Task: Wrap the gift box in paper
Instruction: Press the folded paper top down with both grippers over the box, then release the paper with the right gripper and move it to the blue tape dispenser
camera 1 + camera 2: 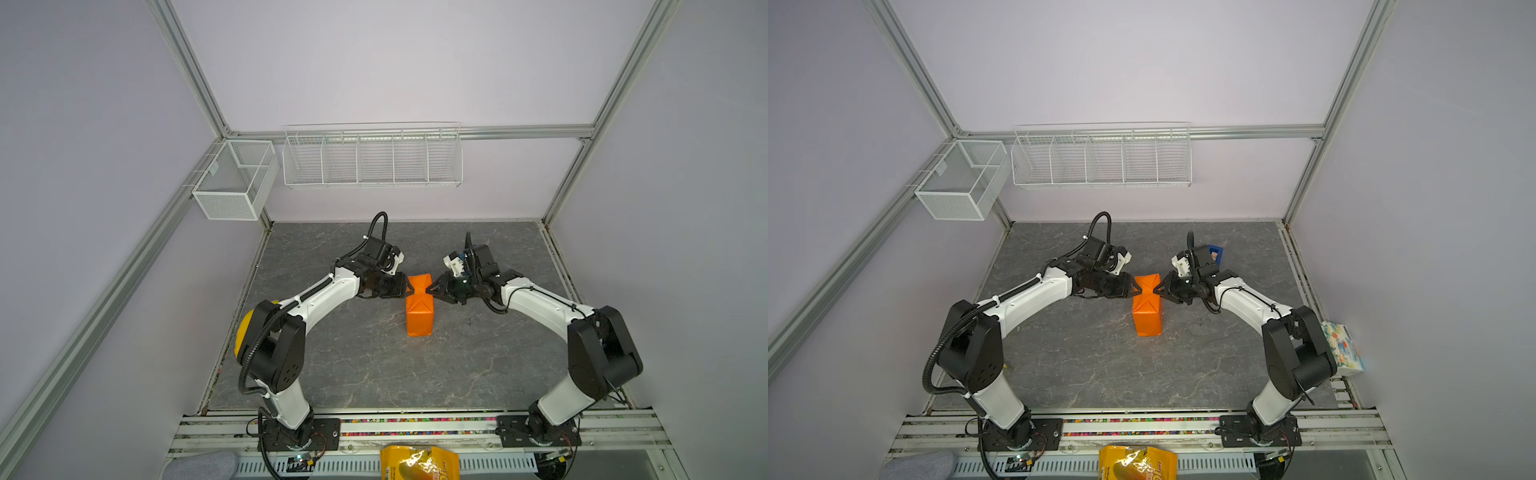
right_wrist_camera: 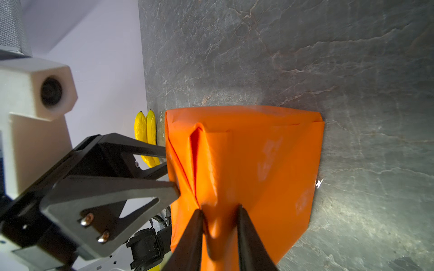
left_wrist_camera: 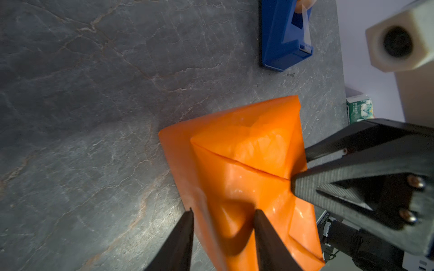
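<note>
Both grippers are squeezing the far end of the orange parcel, mid-table.
The paper [image 1: 419, 309] is covering the gift box completely, so the box itself is hidden. The right gripper [image 1: 430, 288] is pinching a fold of the paper. The left gripper [image 1: 409, 287] is standing with its jaws apart astride the opposite side; whether it is clamping, I cannot tell. Likely risks: the thin sheet tearing at the pinch, the end folds springing open once let go, and uneven pressure skewing the parcel.

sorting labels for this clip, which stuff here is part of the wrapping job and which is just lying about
Job: thin orange paper sheet folded round the hidden gift box; bright-blue plastic tape dispenser, probably.
Lying about: yellow bananas; glossy yellow snack bag; floral cardboard tissue box; white wire wall rack.
</note>
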